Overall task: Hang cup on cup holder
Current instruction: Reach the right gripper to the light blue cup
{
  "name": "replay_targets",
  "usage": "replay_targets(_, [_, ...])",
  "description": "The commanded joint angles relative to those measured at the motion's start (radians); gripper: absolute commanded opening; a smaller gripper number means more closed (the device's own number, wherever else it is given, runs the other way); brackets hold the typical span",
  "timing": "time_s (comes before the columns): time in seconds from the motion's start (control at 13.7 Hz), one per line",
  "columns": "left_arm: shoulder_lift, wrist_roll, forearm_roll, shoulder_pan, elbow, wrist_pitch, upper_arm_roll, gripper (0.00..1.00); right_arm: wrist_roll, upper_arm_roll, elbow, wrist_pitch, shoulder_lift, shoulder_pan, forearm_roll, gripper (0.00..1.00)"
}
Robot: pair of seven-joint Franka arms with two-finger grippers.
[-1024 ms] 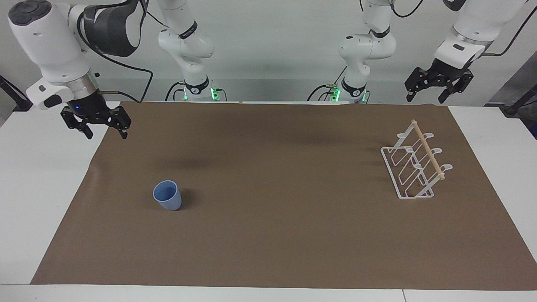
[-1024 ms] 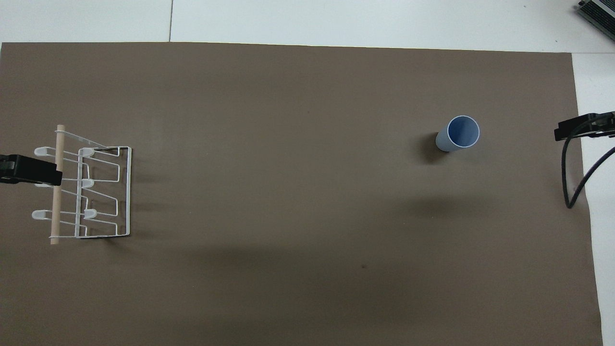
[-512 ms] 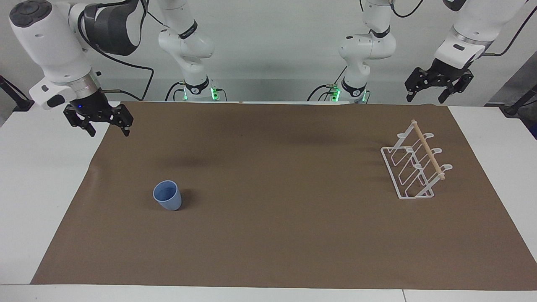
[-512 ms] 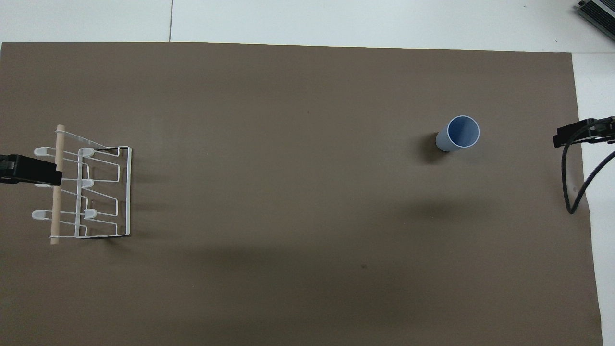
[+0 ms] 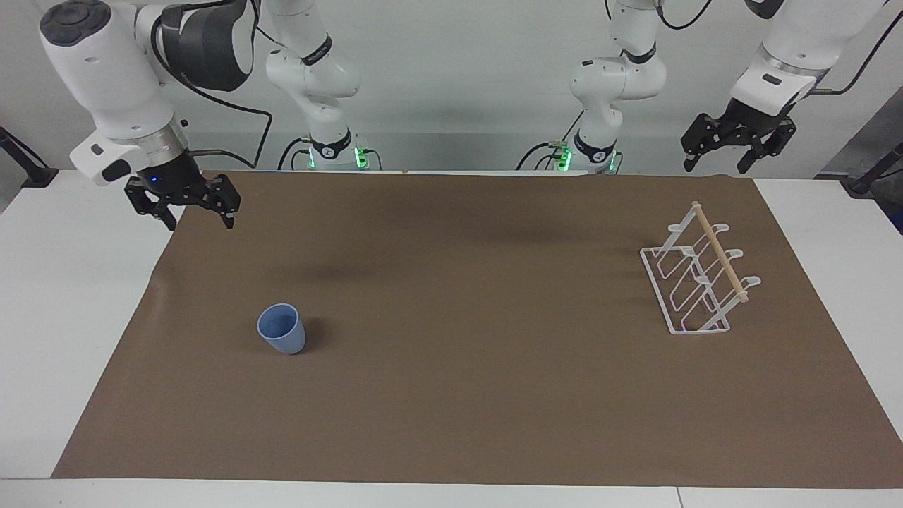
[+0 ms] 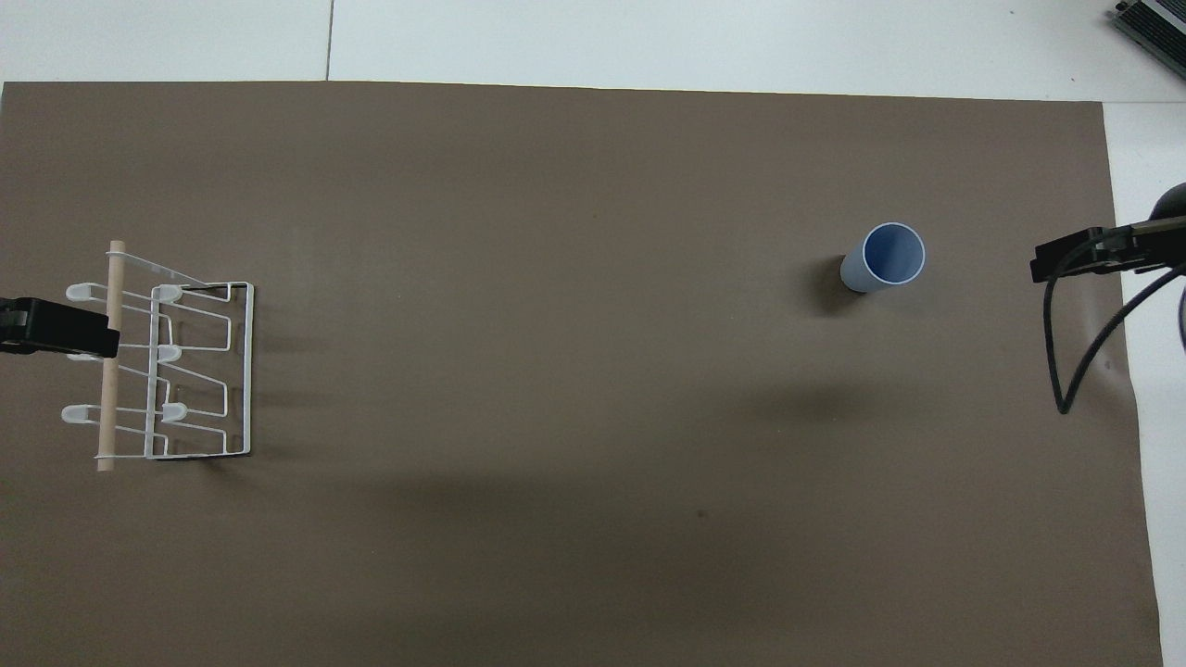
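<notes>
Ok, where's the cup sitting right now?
The cup stands upright on the brown mat, toward the right arm's end of the table, well apart from the rack at the left arm's end.

Facing view high across the table [image 5: 42, 296] — overhead steeply down; both share it

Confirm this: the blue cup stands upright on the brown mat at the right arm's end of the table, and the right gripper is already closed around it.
Not quite. The right gripper is open, up in the air over the edge of the brown mat, well apart from the cup, as the facing view shows. The rest holds: the cup stands upright on the mat at the right arm's end of the table.
</notes>
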Motion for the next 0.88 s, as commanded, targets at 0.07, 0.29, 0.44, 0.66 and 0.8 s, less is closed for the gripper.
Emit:
replay_targets(0.07, [-0.024,0.005,-0.009,0.001,-0.025,-0.004,0.007,1.00,0.125,0.005,-0.033,0.020,-0.026,0.094,-0.018,1.00])
replay_targets(0.29, [-0.021,0.002,-0.010,0.006,-0.024,0.015,0.007,1.00,0.127,0.005,-0.039,0.028,-0.029,0.134,-0.020,1.00])
replay_targets(0.44, [-0.023,0.005,-0.010,0.000,-0.025,0.000,0.007,1.00,0.127,0.006,-0.077,0.098,-0.026,0.154,-0.020,1.00])
replay_targets(0.66, [-0.007,0.007,-0.006,-0.002,-0.011,0.016,0.007,1.00,0.140,0.005,-0.174,0.229,-0.013,0.183,-0.023,1.00])
replay_targets(0.8, [0.026,0.010,0.000,0.000,0.025,0.027,0.007,1.00,0.145,0.005,-0.191,0.281,0.028,0.183,-0.024,1.00])
